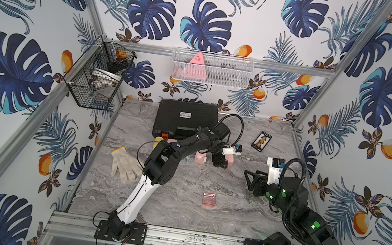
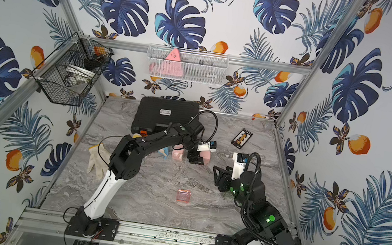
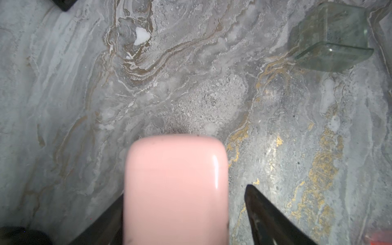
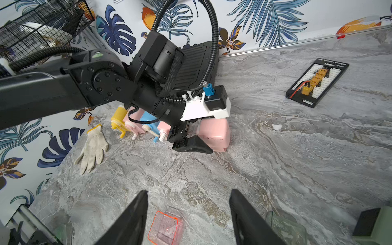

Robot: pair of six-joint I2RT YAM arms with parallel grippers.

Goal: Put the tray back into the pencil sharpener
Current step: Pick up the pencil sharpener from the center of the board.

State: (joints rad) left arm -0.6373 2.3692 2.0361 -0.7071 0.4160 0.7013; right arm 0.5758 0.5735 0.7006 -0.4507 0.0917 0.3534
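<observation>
plainly, at the far left of a top view a black wire basket [image 1: 97,75] hangs on the wall. below it a white glove [image 1: 124,164] lies flat on the marble worktop [image 1: 177,211]. right of the glove, the left arm reaches up the frame beside a black case [image 1: 185,119] that sits against the back wall. in the right wrist view a row of yellow, pink and blue sharpeners [image 4: 131,125] stands just beside that arm's wrist.

next comes the pink pencil sharpener [image 1: 231,159], on the worktop near the middle of the frame. the left hand [image 3: 184,192] straddles it. in the left wrist view the pink body fills most of the space between the jaws; one finger lies close against its side and the other stands clear, with bare marble in the gap, so the hand is wide and not clamped.

below the sharpener and well apart from it, the red tray [image 1: 209,199] lies alone in the lower middle of both top views, outside the sharpener and touched by neither hand. further right, a connector board [image 1: 261,141] lies near the back. at the right, the right hand [image 4: 188,191] is wide and holds nothing. in the right wrist view the red tray shows low in the frame between its two fingers, and a clear greenish box [image 4: 284,229] sits just beside it.
</observation>
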